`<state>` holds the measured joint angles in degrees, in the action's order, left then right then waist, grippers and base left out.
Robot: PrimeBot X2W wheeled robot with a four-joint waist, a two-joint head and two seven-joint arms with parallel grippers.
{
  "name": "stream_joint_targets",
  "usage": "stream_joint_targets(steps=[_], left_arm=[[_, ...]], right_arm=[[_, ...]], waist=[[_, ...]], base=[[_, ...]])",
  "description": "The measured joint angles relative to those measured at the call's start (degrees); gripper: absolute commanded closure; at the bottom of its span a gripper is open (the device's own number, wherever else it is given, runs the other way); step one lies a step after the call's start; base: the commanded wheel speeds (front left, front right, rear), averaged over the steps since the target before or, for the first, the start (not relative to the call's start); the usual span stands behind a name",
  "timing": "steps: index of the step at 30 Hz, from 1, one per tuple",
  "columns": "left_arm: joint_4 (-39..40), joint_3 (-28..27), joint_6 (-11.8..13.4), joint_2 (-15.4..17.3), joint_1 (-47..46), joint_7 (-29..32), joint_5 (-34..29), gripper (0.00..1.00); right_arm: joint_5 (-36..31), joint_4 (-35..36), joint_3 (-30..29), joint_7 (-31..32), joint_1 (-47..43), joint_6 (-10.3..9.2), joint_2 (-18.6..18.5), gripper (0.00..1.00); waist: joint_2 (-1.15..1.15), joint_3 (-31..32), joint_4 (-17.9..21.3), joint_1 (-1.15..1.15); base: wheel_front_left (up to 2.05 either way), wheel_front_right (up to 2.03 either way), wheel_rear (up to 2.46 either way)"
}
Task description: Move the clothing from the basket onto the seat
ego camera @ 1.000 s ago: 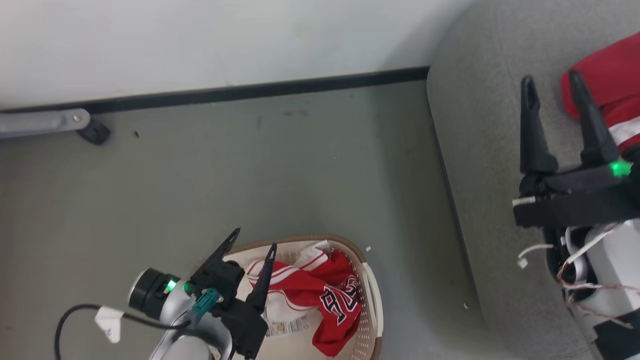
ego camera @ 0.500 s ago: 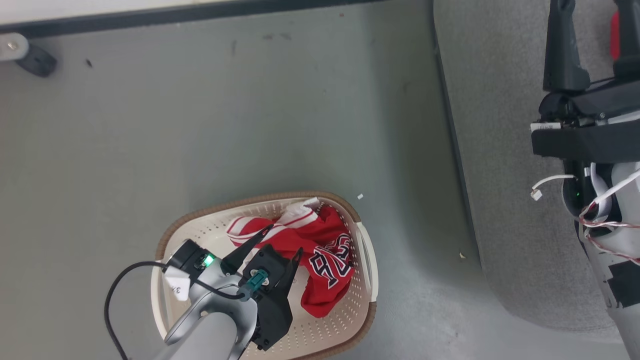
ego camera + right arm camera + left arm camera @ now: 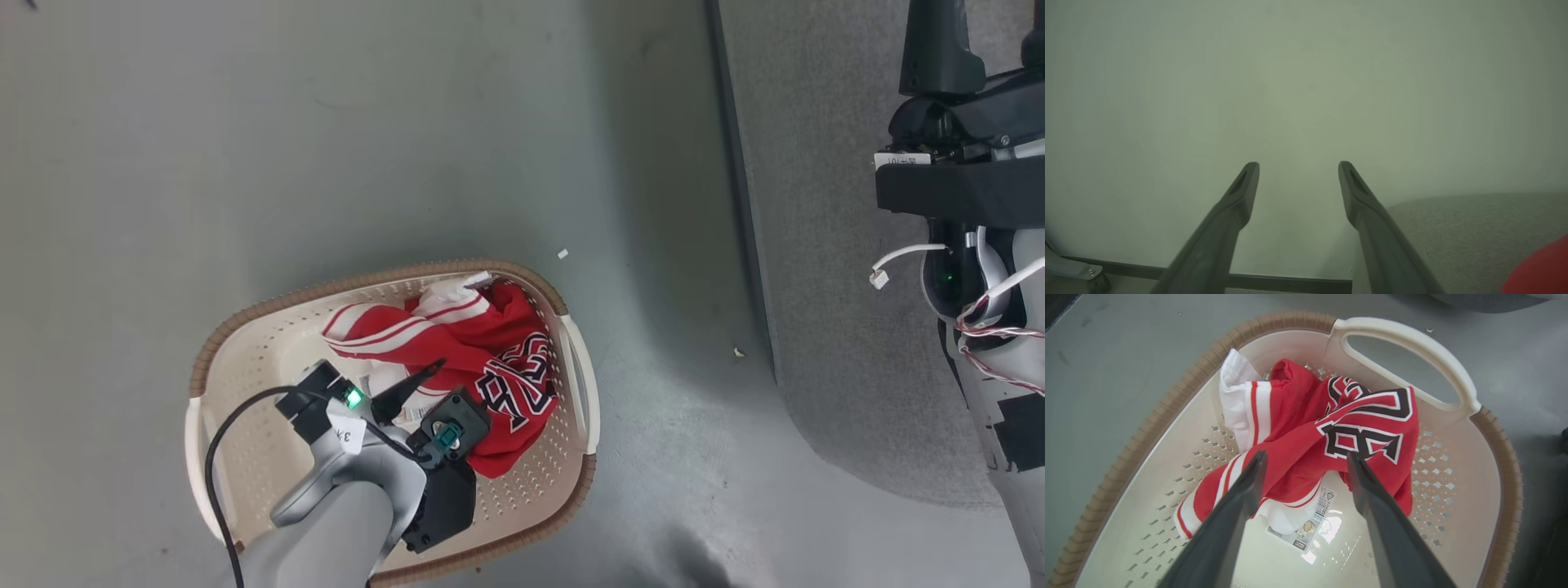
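Basket [image 3: 245, 433] on the floor [image 3: 367, 122], long axis across the head view, right end tipped slightly up. Clothing [image 3: 457, 343] bunched in its right half. The heap runs upper left to lower right, striped end pointing left, lettering toward the right handle. My left gripper [image 3: 1306, 457] over the basket, fingers [image 3: 1241, 498] spread, tips straddling the heap, contact unclear. Seat [image 3: 816, 245] well to the right. My right gripper [image 3: 1298, 164] above it, spread, empty.
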<state>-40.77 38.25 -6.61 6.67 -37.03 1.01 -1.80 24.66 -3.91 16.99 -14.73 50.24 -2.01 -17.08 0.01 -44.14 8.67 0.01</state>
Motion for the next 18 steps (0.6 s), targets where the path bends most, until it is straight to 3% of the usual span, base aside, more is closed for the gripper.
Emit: stream_joint_targets(steps=[18], left_arm=[[-8.7,3.0,-0.5,0.0,-8.2,-1.3,-2.7,0.00]], right_arm=[[-0.6,-0.1,-0.5,0.0,2.2,0.85,2.2,0.00]], waist=[[-0.01,-6.6,3.8,0.00]], base=[[0.00,0.00,0.00]])
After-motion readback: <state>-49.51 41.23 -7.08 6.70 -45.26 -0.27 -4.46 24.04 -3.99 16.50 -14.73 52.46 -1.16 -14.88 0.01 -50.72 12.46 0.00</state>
